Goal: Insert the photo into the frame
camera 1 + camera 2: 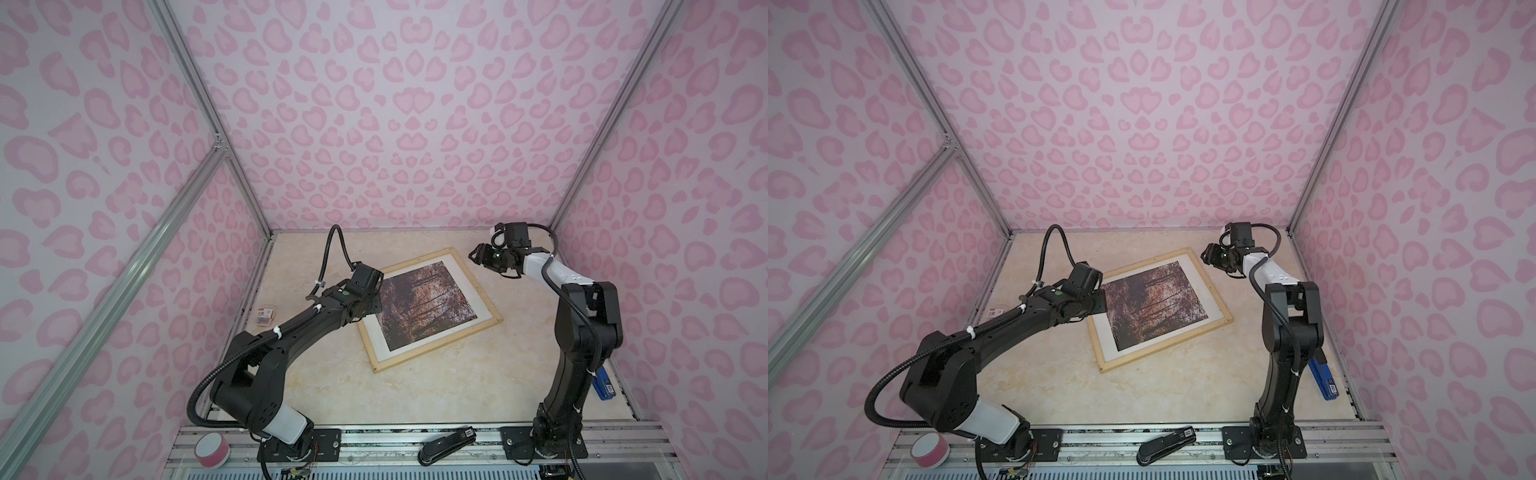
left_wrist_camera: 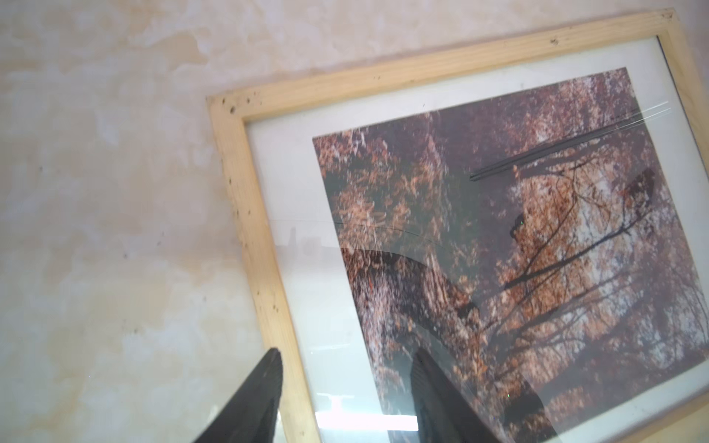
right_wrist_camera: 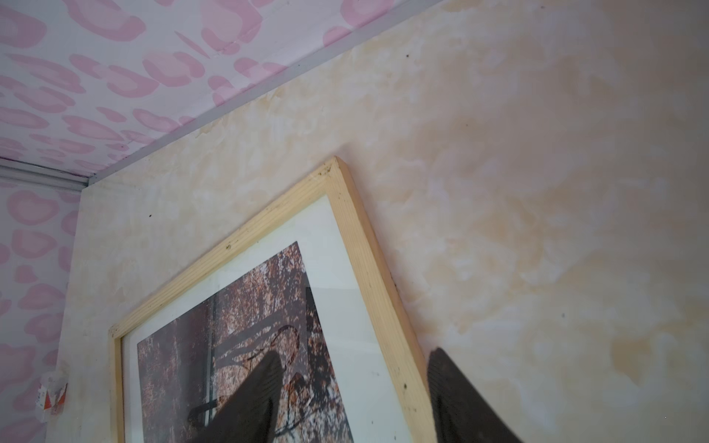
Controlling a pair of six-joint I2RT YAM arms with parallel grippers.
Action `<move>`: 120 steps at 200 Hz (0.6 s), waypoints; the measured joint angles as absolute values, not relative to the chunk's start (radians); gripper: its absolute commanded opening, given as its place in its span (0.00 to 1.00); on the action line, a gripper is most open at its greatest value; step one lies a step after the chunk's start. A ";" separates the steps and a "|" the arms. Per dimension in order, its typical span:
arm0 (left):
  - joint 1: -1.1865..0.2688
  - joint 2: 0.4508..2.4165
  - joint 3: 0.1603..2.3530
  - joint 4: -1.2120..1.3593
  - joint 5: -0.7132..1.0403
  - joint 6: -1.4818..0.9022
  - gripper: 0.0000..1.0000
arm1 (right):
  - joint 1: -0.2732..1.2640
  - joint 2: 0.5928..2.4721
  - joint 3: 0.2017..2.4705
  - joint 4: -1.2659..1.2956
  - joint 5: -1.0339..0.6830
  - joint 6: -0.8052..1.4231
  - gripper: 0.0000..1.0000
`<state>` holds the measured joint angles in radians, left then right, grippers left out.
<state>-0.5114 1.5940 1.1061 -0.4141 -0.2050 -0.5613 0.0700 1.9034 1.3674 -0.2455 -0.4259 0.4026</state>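
Observation:
The frame, made of pale wood strips, lies flat and askew on the table. The photo of autumn trees sits inside it under glass, with a white mat around it. My left gripper hovers low over the frame's left strip. It is open, one finger over the table and one over the photo. My right gripper is open and raised above the frame's far right corner, holding nothing.
A small orange-and-white box lies by the left wall. A blue tool lies near the right arm's base. A black stapler and a pink-and-white round thing rest on the front rail. Pink patterned walls close in three sides.

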 measured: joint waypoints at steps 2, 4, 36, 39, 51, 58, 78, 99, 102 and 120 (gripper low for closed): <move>-0.508 1.607 1.120 -0.413 -0.205 -0.553 0.58 | 0.070 1.887 1.346 -0.245 -0.422 0.405 0.62; -0.503 1.621 1.134 -0.413 -0.205 -0.545 0.58 | 0.070 1.872 1.326 -0.241 -0.418 0.405 0.62; -0.439 1.850 1.390 -0.412 -0.150 -0.437 0.58 | 0.072 1.639 1.012 -0.162 -0.383 0.444 0.62; -0.434 1.870 1.413 -0.414 -0.144 -0.426 0.58 | 0.074 1.616 0.980 -0.152 -0.382 0.448 0.62; -0.414 1.954 1.507 -0.415 -0.124 -0.391 0.59 | 0.086 1.530 0.880 -0.136 -0.370 0.468 0.62; -0.403 2.000 1.559 -0.416 -0.108 -0.378 0.59 | 0.101 1.480 0.827 -0.130 -0.368 0.475 0.62; -0.371 2.101 1.667 -0.417 -0.066 -0.341 0.59 | 0.163 1.341 0.718 -0.137 -0.354 0.488 0.62; -0.341 2.178 1.728 -0.413 -0.032 -0.329 0.59 | 0.223 1.232 0.641 -0.156 -0.328 0.506 0.63; -0.338 2.185 1.732 -0.413 -0.028 -0.328 0.59 | 0.230 1.220 0.629 -0.159 -0.322 0.507 0.63; -0.321 2.222 1.751 -0.417 -0.017 -0.321 0.59 | 0.264 1.176 0.555 -0.168 -0.307 0.533 0.63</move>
